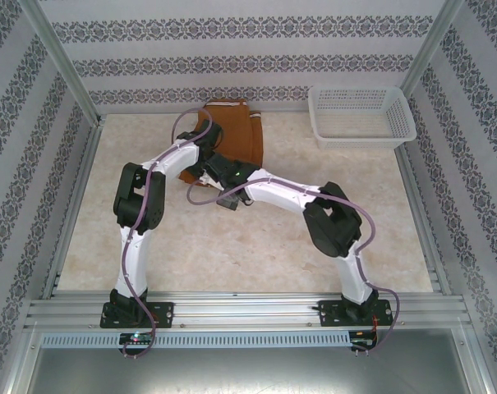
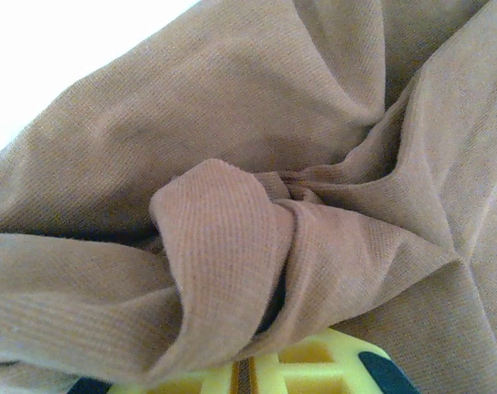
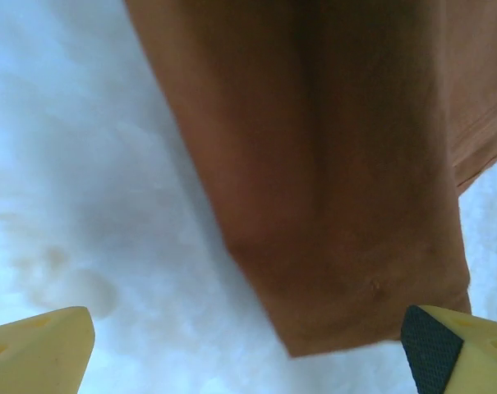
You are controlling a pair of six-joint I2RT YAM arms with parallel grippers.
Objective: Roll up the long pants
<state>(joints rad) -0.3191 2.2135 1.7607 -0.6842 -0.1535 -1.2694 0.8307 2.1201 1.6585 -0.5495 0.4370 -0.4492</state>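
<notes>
The long pants (image 1: 241,131) lie as rust-brown cloth at the back of the table, left of centre. My left gripper (image 1: 209,146) is down on them. In the left wrist view a bunched fold of the long pants (image 2: 223,246) stands right over the yellow gripper body (image 2: 314,365) and hides the fingers; the cloth puckers toward that pinch. My right gripper (image 1: 200,172) hangs by the near edge of the cloth. Its fingertips (image 3: 433,345) stand wide apart, open, with the hem end of the long pants (image 3: 347,271) just ahead between them, untouched.
A white plastic basket (image 1: 361,115) stands at the back right. Patterned walls and metal frame posts (image 1: 63,61) close in the table on three sides. Pale marbled tabletop (image 1: 232,246) stretches between the arms and the pants.
</notes>
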